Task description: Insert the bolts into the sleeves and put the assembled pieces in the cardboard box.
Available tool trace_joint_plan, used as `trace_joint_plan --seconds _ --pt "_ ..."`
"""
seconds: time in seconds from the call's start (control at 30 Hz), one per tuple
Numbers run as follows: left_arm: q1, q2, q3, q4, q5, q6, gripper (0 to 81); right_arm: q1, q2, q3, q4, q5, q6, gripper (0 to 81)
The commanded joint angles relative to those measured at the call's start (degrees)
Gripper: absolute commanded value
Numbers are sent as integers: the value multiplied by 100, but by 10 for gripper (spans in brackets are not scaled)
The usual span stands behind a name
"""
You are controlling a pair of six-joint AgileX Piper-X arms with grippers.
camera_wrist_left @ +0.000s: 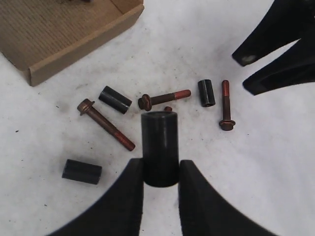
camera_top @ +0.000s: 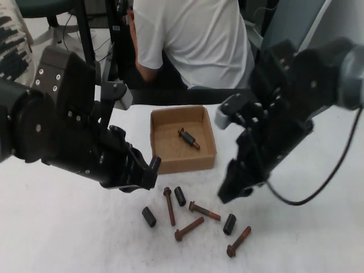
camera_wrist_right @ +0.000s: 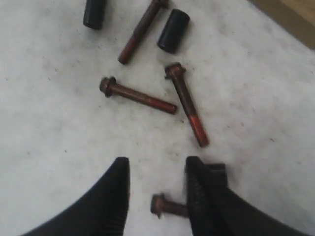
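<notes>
**A:** left arm status?

**B:** left gripper (camera_wrist_left: 161, 169) is clamped on a black sleeve (camera_wrist_left: 160, 135), one finger on each side. the sleeve's free end sticks out past the tips. I've got it over the white bench (camera_wrist_left: 275, 162), close to the pile of parts.

**A:** is it touching the bench?

**B:** can't tell from my views.

**A:** right arm?

**B:** right gripper (camera_wrist_right: 157, 164) is spread apart with nothing gripped. it hangs over the bench by the same pile. one bolt (camera_wrist_right: 165, 206) lies on the bench below the gap, head showing, shank hidden behind a finger (camera_wrist_right: 202, 196).

**A:** box?

**B:** cardboard box (camera_top: 183, 162) sits beyond the pile, between the two arms in the high view. one assembled piece (camera_top: 188, 138) lies flat on its floor, a bolt through a sleeve.

**A:** what's on the bench?

**B:** in the high view I count four loose bolts (camera_top: 169, 206) and three loose sleeves (camera_top: 180, 195). all lie flat in a cluster just on my side of the box, bolts and sleeves separate. the bolts are rusty brown, some with reddish tips. the sleeves are black.
</notes>
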Motion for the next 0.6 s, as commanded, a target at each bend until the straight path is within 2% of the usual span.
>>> trace_joint_plan --seconds 0.0,0.17,0.37,0.43,0.57 --pt "119 -121 -37 -17 39 -8 2 287 118 -4 -576 -213 368 317" --pt "394 -170 -37 24 420 -8 2 720 421 -109 -1040 -118 867 300" --pt "467 -288 -37 296 435 137 2 806 935 -594 -926 -89 1355 300" --pt "467 -314 -37 333 425 152 2 806 1056 -827 -647 195 1311 300" --pt "467 -377 -37 331 425 152 2 889 1304 -1481 155 976 608 300"
